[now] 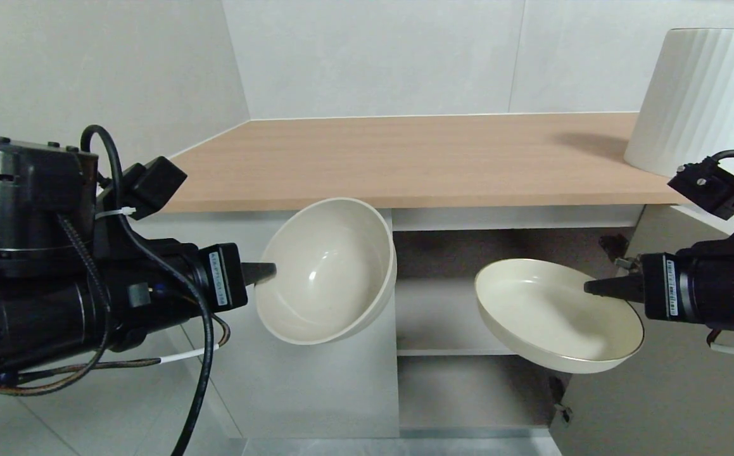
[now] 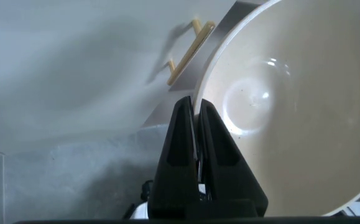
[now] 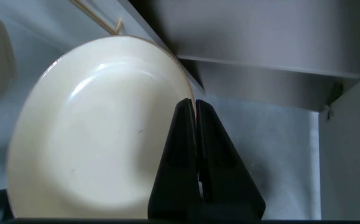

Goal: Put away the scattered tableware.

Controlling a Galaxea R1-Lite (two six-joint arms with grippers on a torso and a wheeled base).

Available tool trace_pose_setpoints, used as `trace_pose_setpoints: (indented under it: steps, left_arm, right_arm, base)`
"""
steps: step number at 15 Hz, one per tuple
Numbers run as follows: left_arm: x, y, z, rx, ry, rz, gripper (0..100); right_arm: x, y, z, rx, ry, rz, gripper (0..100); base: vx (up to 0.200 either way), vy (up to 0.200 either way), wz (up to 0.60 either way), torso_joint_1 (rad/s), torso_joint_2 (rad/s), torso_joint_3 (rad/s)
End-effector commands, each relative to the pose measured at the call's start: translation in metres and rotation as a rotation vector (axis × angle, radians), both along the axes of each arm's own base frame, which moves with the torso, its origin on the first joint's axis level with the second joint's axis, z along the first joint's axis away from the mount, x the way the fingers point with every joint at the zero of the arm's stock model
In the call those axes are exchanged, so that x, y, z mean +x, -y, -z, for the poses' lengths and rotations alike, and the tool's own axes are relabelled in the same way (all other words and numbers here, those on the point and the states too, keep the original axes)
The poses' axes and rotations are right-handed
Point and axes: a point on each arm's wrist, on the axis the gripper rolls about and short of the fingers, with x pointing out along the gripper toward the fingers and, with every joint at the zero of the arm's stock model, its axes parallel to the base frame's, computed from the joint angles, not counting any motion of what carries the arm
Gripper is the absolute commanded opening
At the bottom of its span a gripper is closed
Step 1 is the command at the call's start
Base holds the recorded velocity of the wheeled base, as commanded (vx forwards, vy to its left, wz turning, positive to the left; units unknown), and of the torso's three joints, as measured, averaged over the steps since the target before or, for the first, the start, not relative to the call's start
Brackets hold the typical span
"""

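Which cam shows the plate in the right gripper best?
Head view: the whole plate shows, tilted before the open cabinet, right gripper shut on its rim. Right wrist view cuts off part of it. Left wrist view looks at the bowl.

Counter: here's the light wood counter point(image 1: 404, 158), set into the corner against pale walls.
On the counter: 1 white ribbed tub point(image 1: 702, 95), upright at the right end.
Cabinet: white cabinet point(image 1: 316, 392) directly under the counter, its right half standing open.
Shelf: 1 white shelf point(image 1: 436, 316) inside the opening, level, with a second compartment below it.

Both pinched closed: left claw point(image 1: 268, 271), right claw point(image 1: 589, 287).
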Motion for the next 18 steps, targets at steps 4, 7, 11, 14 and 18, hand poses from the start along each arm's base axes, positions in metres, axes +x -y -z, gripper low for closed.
trace_pose_setpoints:
  steps: [4,7,11,14,18]
  left_arm:
    - [0.001,0.001,0.001,0.001,-0.002,-0.001,0]
    - [0.002,0.001,0.003,0.005,-0.010,-0.001,0]
    - [0.002,0.004,0.006,0.011,-0.024,0.014,0]
    - [0.003,0.013,0.018,0.025,-0.073,0.075,0]
    - [0.015,0.022,0.036,0.065,-0.137,0.098,0]
  right_arm:
    - [0.002,-0.001,0.003,-0.012,-0.002,-0.004,0]
    - [0.002,-0.001,0.004,-0.014,-0.004,-0.008,0]
    - [0.005,-0.003,0.008,-0.014,-0.001,-0.008,0]
    - [0.011,-0.006,0.015,-0.025,-0.023,-0.011,0]
    - [0.032,-0.023,0.047,-0.101,-0.107,-0.056,0]
  base:
    - [0.000,0.000,0.00,-0.012,0.05,0.032]
    - [0.000,0.000,0.00,0.000,0.00,0.000]
    - [0.000,0.000,0.00,0.000,0.00,0.000]
    - [0.000,0.000,0.00,0.000,0.00,0.000]
    - [0.000,0.000,0.00,0.000,0.00,0.000]
